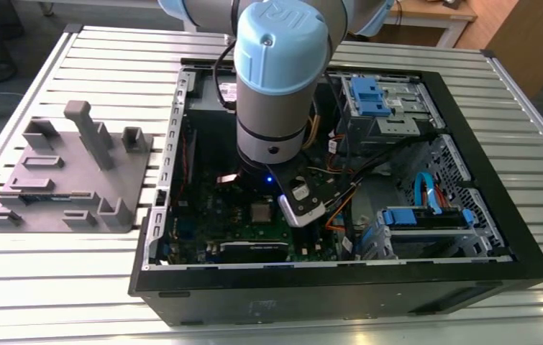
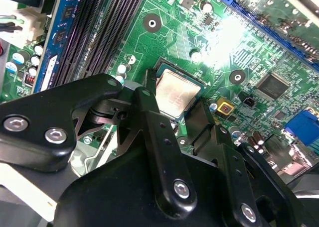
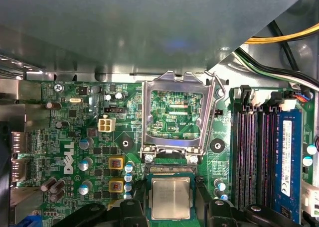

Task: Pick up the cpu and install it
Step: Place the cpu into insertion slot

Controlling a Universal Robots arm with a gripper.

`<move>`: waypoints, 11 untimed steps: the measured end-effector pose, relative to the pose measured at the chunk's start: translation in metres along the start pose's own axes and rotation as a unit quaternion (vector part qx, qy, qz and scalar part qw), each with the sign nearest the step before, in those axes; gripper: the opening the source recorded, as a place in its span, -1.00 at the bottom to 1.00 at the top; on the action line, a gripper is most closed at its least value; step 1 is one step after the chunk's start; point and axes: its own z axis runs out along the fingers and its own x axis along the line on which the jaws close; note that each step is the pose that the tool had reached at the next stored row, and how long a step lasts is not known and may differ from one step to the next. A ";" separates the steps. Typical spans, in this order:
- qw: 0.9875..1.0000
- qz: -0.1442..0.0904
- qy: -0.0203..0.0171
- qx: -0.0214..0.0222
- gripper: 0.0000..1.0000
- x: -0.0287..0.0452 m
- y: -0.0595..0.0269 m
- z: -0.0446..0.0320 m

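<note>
Green motherboard [image 3: 89,137]; cpu [image 3: 170,198] seemingly socketed, gripper [image 3: 172,211] above

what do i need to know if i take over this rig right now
Gripper: down inside the pc case, right at the cpu; whether it grips cannot be told.
Cpu: on the motherboard, next to the socket frame, which stands open.
Done: cpu is at the socket.
Left: frame not yet closed over it; full seating not confirmed.

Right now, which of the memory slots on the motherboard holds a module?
The slot farthest from the cpu: it carries a blue memory module. The black slots between it and the cpu stand empty.
</note>
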 end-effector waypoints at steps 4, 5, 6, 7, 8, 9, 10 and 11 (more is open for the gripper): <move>1.000 -0.001 0.000 -0.001 -0.06 0.0000 0.0000 0.0000; 1.000 -0.001 0.000 -0.001 -0.06 0.0000 0.0000 0.0000; 1.000 -0.001 0.000 -0.001 -0.06 0.0000 0.0000 0.0000; 1.000 -0.001 0.000 -0.001 -0.06 0.0000 0.0000 0.0000; 1.000 -0.001 0.000 -0.001 -0.06 0.0000 0.0000 0.0000; 1.000 -0.001 0.000 -0.001 -0.06 0.0000 0.0000 0.0000; 1.000 -0.001 0.000 -0.001 -0.06 0.0000 0.0000 0.0000; 1.000 -0.001 0.000 -0.001 -0.06 0.0000 0.0000 0.0000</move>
